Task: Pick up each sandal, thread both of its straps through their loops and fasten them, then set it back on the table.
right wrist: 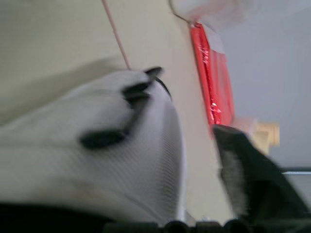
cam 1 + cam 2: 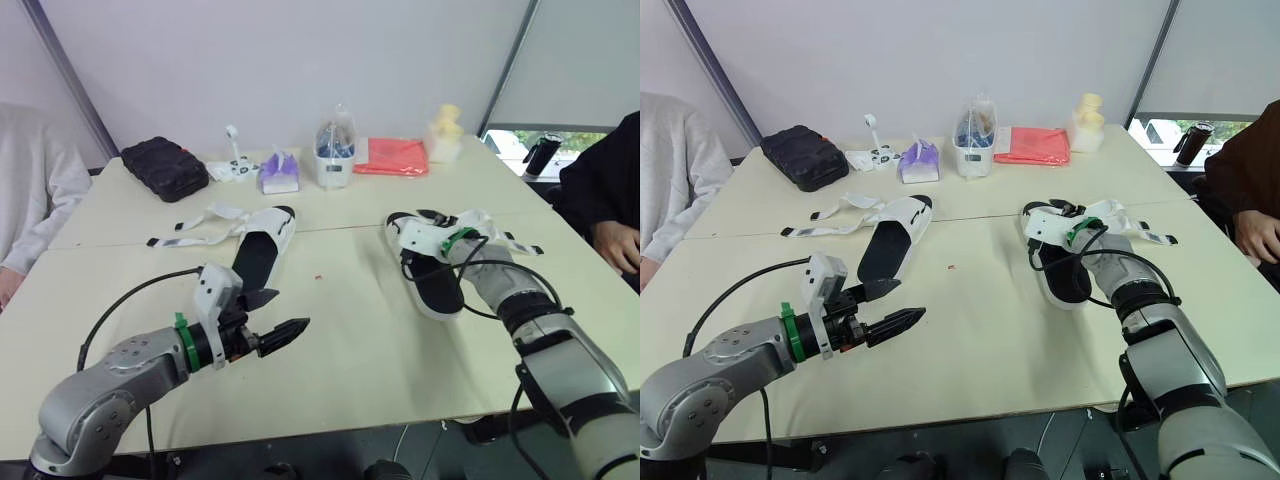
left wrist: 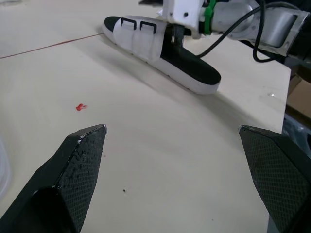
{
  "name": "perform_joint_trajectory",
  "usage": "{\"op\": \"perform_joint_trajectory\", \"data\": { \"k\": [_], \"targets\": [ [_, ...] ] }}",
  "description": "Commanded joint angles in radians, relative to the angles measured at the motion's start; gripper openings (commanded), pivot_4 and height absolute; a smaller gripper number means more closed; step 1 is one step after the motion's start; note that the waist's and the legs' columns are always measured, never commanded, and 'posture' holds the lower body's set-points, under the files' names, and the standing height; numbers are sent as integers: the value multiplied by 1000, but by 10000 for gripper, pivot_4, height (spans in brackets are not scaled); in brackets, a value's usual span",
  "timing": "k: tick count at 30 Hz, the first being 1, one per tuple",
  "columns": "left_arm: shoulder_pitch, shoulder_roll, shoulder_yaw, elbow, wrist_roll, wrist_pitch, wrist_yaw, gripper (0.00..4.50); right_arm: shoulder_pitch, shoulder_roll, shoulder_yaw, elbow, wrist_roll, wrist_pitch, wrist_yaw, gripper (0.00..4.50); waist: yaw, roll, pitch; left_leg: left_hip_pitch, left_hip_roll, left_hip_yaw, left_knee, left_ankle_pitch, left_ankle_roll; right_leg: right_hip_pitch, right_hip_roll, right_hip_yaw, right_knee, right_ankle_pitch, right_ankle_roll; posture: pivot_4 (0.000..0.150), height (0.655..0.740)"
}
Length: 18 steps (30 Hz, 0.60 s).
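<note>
Left sandal (image 2: 258, 255) and right sandal (image 2: 437, 287) on desk (image 2: 350, 370), far tub (image 2: 335, 174) holding a bag (image 2: 337, 132), both sandals lying near-to-far, toes far, left claw (image 2: 293, 308) spread, right claw (image 3: 176, 42), state unclear.

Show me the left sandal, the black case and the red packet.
left sandal (image 2: 256, 262): left eye view, on its black footbed.
black case (image 2: 163, 167): left eye view, middle of its top.
red packet (image 2: 392, 156): left eye view, middle of its surface.

Wide bare table (image 2: 980, 325) between left sandal (image 2: 885, 255) and right sandal (image 2: 437, 290), near edge open too. Back edge crowded: black case (image 2: 805, 157), tub (image 2: 974, 150), red cloth (image 2: 1032, 147).
</note>
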Motion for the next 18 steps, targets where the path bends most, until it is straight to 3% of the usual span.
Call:
{"op": "perform_joint_trajectory", "data": {
  "k": [1, 2, 3, 7, 10, 14, 18],
  "targets": [
    [10, -1, 14, -33, 7, -25, 8, 45000, -51, 1, 6, 47, -22, -36, -39, 5466, 0, 0, 0, 0, 0, 0, 0, 0, 0, 0, 0, 0, 0, 0, 0, 1500, 7400],
    [12, -2, 15, -32, 10, -27, 8, 45000, -58, 1, 13, 60, -33, -37, -57, 1403, 0, 0, 0, 0, 0, 0, 0, 0, 0, 0, 0, 0, 0, 0, 0, 1500, 7400],
    [12, -3, 15, -30, 12, -28, 9, 45000, -65, 1, 17, 71, -42, -39, -70, 65, 0, 0, 0, 0, 0, 0, 0, 0, 0, 0, 0, 0, 0, 0, 0, 1500, 7400],
    [16, -9, 14, -30, 15, -34, 16, 45000, -98, -36, 60, 87, -102, -147, -133, 65, 1, 0, 0, 0, 0, 1, 0, 0, 0, 0, 0, 1, 0, 0, 0, 1500, 7400],
    [18, -11, 9, -25, 21, -41, 16, 45000, -132, -100, 140, 48, -188, -433, -191, 65, 1, 0, 0, 0, 0, 2, 0, 0, 0, -2, 0, 2, 0, 1, 0, 1500, 7400],
    [19, -16, 5, -9, 34, -50, 13, 45000, -219, -180, 306, -13, -417, -818, -397, 65, -6, 0, 0, 0, 0, 4, -3, 1, -1, -5, 1, 5, 1, 2, 2, 1500, 7400],
    [24, -28, 3, -12, 43, -51, 20, 45000, -289, -185, 466, -29, -653, -940, -657, 65, -19, -1, 0, 0, 2, 9, -9, 2, -4, -11, 2, 10, 3, 2, 2, 1500, 7400]
  ]
}}
